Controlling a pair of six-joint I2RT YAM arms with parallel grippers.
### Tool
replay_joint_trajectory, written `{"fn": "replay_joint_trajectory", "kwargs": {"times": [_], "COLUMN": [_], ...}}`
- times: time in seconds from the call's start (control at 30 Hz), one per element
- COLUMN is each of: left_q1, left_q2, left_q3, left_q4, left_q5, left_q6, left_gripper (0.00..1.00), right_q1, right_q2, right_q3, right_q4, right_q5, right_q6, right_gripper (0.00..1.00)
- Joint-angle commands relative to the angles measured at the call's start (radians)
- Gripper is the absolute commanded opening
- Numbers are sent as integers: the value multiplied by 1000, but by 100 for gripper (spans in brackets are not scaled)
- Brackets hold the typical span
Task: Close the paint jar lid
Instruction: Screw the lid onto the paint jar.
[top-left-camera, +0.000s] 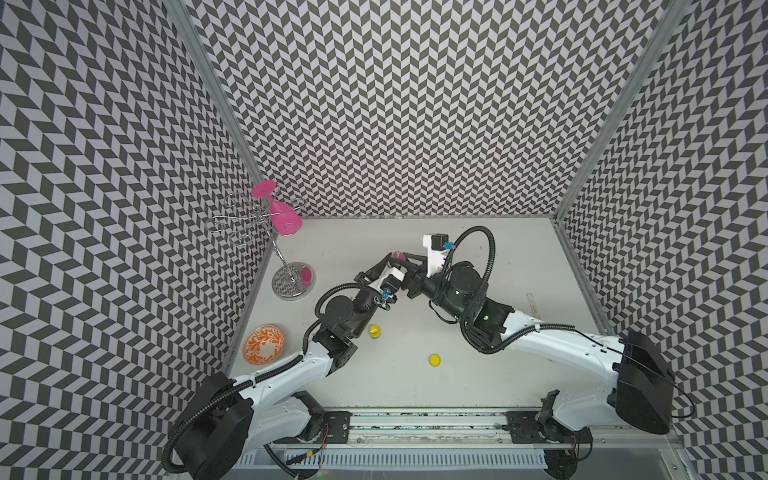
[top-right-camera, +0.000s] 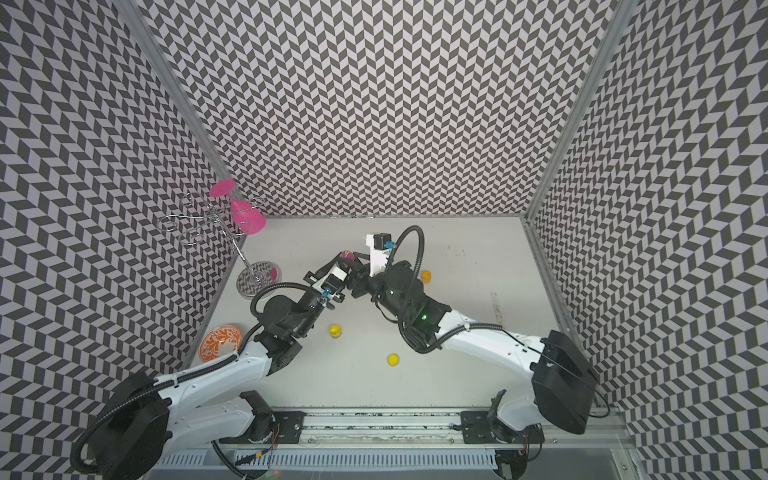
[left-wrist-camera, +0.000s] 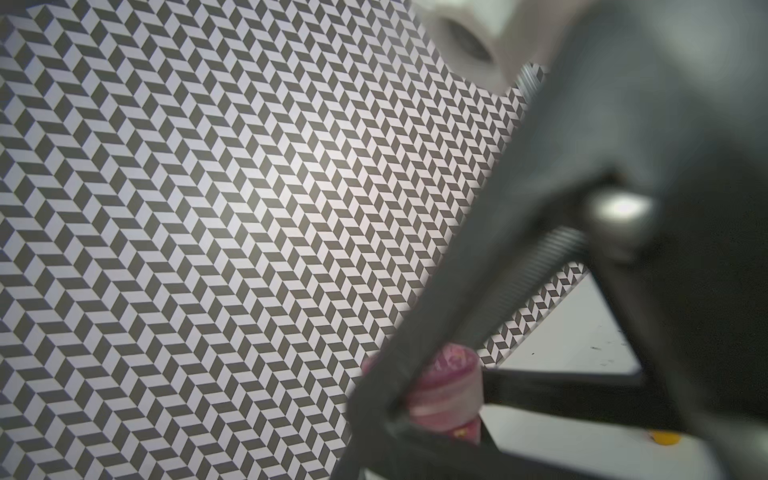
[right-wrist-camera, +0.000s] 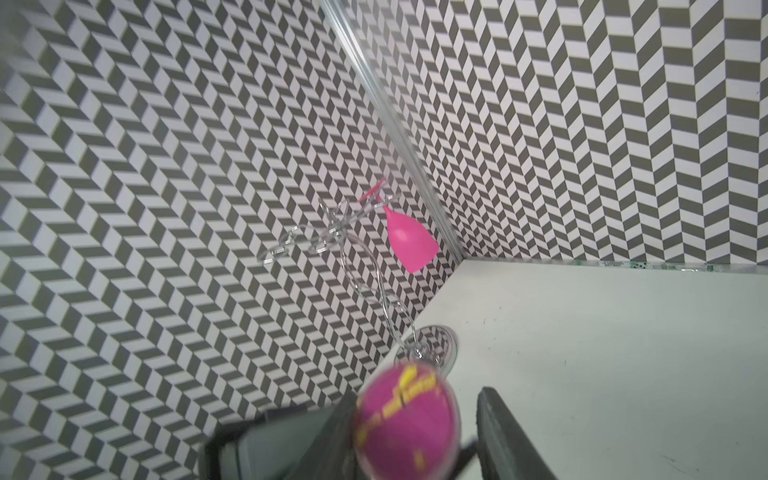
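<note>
Left gripper (top-left-camera: 394, 260): jaws closed tight on the pink paint jar (top-left-camera: 400, 256), pinching its body.
Right gripper (right-wrist-camera: 415, 399): jaws apart, either side of the jar's round pink end with yellow lettering. One finger lies against it. The other finger (right-wrist-camera: 511, 440) stands clear, and the table (right-wrist-camera: 623, 353) shows in the gap.
Pink paint jar: between the two grippers, over the rear-centre of the table.
Yellow paint jar (top-left-camera: 375, 331): on the table beside the left arm.
Yellow lid (top-left-camera: 435, 360): loose on the table, apart from the yellow jar.
</note>
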Motion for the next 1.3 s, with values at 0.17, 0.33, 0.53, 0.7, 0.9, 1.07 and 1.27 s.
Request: {"fn": "replay_joint_trajectory", "kwargs": {"times": [0.17,0.33,0.53,0.7,0.9,1.07,1.27], "left_q1": [184,252,274,274,267,260,260], "left_q2": [-41,-56,-74,-29,35,32,30], "left_q3": [30,36,72,103,135,136,137], "left_q4": [35,-51,-199,-272,-256,-264,-259], "left_q5": [122,362,859,1186,1403,1395,1386], "left_q6": [-287,-392,-376,-324,-383,-375,-372], "left_gripper": [28,29,30,30,30,30,30], "right_q1": [5,-27,-251,-328,-328,-324,-274], "right_q2": [-110,-223,-345,-358,-306,-229,-163], "right_q3": [-103,-206,-327,-326,-239,-178,-148], "right_q4": [-125,-73,94,211,194,197,174], "right_q5": [71,66,-287,-681,-1023,-1131,-1144], "right_q6": [18,-56,-151,-362,-510,-528,-559], "right_gripper": [59,59,59,59,59,59,59]}}
